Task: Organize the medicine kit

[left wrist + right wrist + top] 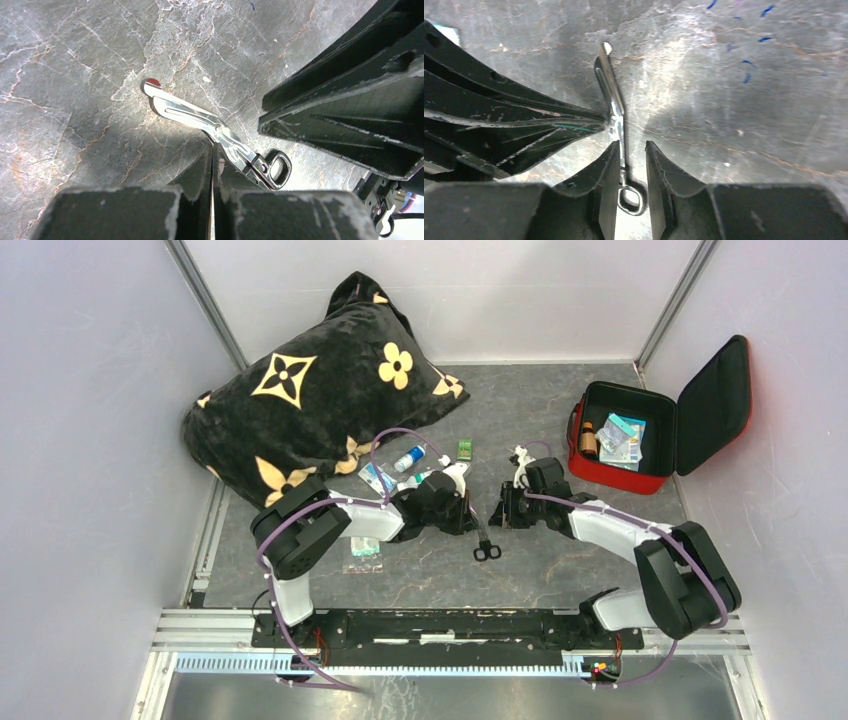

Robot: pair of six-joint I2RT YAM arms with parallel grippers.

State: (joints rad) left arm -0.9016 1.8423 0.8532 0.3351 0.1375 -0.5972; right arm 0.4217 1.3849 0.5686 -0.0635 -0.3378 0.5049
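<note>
The medicine kit [612, 476], a red case, stands open at the right with its lid up and a brown bottle and packets inside. Bandage scissors [487, 540] lie between the two arms at mid-table. My left gripper [478, 521] is shut on the scissors [200, 114] near their pivot, its tips [213, 150] pressed together. My right gripper [631, 150] is open, its fingers to the right of the scissors' shank [611, 90] and clear of it, nothing between them. The left fingers [524, 130] meet the scissors from the left there.
A large black pillow [310, 390] with gold flowers fills the back left. A small bottle [408, 458], a green packet [465, 449] and flat sachets [378, 478] lie in front of it. Another sachet [362, 550] lies by the left arm. Walls close in on three sides.
</note>
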